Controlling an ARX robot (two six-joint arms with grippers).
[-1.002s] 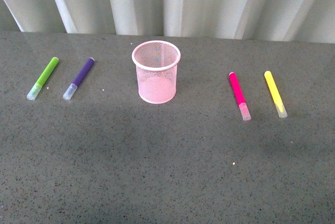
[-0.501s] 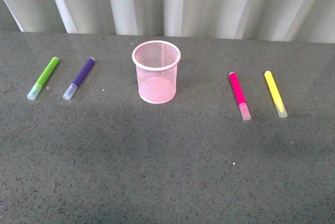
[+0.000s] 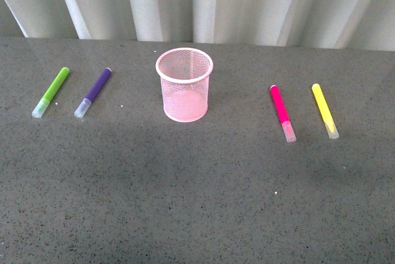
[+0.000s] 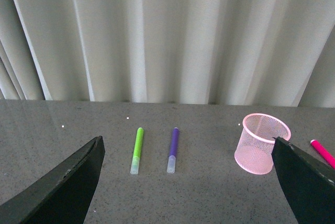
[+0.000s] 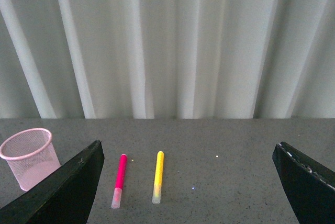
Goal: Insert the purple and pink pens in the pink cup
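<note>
The pink mesh cup (image 3: 184,85) stands upright and empty at the table's middle back; it also shows in the left wrist view (image 4: 259,143) and the right wrist view (image 5: 30,157). The purple pen (image 3: 93,92) lies flat to its left, also in the left wrist view (image 4: 172,149). The pink pen (image 3: 282,112) lies flat to its right, also in the right wrist view (image 5: 119,179). My left gripper (image 4: 188,182) is open and empty, held well back from the purple pen. My right gripper (image 5: 188,182) is open and empty, held well back from the pink pen. Neither arm shows in the front view.
A lime-green marker (image 3: 51,91) lies left of the purple pen. A yellow marker (image 3: 324,110) lies right of the pink pen. A white pleated curtain (image 3: 197,2) hangs behind the dark grey speckled table (image 3: 197,202).
</note>
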